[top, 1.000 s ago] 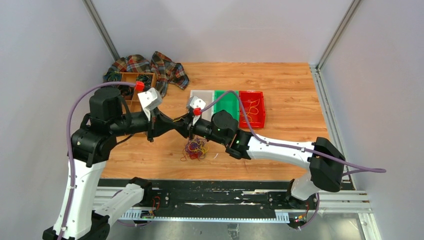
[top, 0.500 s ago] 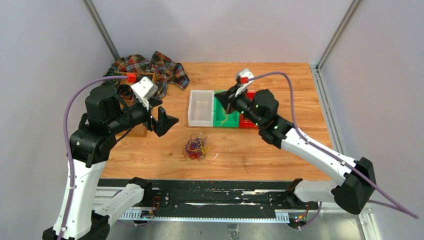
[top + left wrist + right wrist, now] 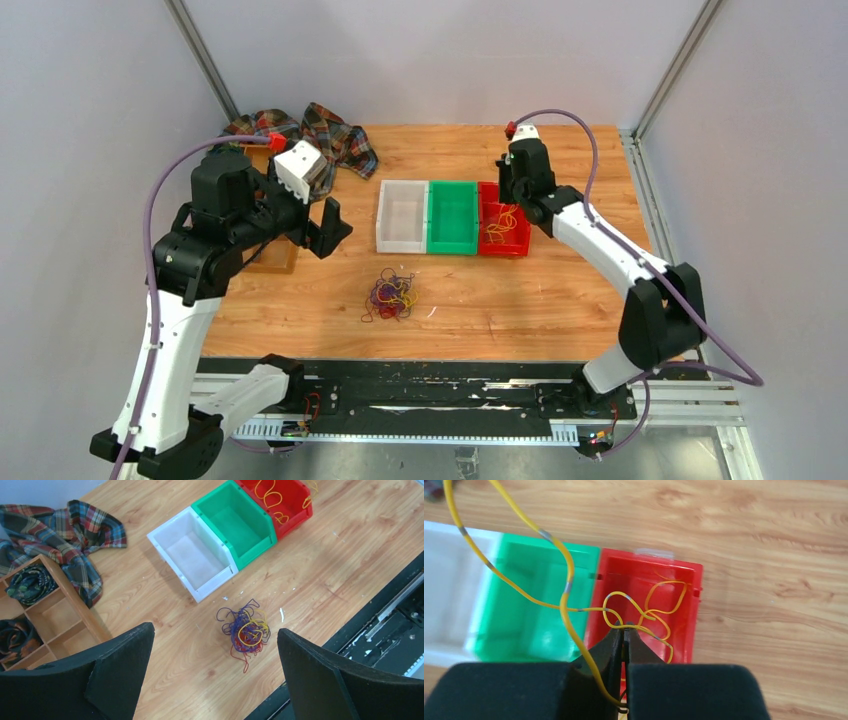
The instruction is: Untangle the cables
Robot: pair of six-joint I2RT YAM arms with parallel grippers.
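Wooden table, grey walls. Right gripper is pinching a yellow cable over the red bin, likely sorting it. Left gripper is hanging wide open behind and to the left of the tangle lying mid-table. Next move: release, then grab another strand.

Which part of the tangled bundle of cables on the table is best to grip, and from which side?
Probably one outer strand rather than the whole tangle: the dark loop sticking out toward the white bin lies clear of the knot. Come straight down from above with the open left tool, because the strands lie flat on the table.
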